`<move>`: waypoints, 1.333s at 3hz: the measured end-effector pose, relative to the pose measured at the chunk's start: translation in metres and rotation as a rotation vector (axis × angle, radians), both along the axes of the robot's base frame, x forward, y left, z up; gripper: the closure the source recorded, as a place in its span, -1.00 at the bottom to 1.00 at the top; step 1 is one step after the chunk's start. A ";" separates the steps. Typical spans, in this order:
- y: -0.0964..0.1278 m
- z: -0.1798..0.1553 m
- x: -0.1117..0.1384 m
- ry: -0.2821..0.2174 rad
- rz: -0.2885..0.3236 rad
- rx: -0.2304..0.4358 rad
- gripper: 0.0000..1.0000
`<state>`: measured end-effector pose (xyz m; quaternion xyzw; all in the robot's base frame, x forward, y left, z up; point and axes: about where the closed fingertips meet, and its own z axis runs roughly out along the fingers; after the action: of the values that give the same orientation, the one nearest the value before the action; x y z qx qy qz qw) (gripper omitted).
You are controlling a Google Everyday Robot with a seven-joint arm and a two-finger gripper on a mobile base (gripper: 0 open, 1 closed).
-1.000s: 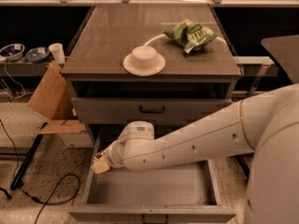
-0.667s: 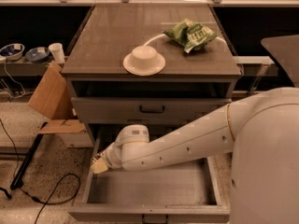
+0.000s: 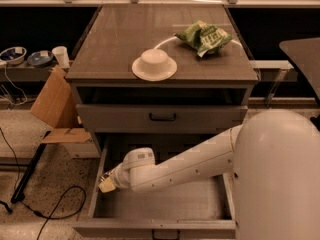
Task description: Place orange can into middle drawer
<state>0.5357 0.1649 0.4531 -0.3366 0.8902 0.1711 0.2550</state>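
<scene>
Gripper hovers at left wall of open drawer, above its floor.

The white arm stretches to the left over the open drawer; the hand is beside the drawer's left wall.

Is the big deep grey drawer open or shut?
Open: the deep grey drawer is pulled out, floor showing, the gripper inside near its left wall.
</scene>
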 end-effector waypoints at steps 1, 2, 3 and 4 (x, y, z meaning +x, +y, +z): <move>0.000 -0.023 0.001 0.011 -0.018 -0.007 1.00; -0.007 -0.037 0.006 0.029 -0.055 -0.027 1.00; -0.017 -0.049 0.010 0.056 -0.105 -0.031 0.68; -0.025 -0.056 0.011 0.074 -0.142 -0.032 0.21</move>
<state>0.5471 0.1401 0.3967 -0.2701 0.9232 0.1507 0.2281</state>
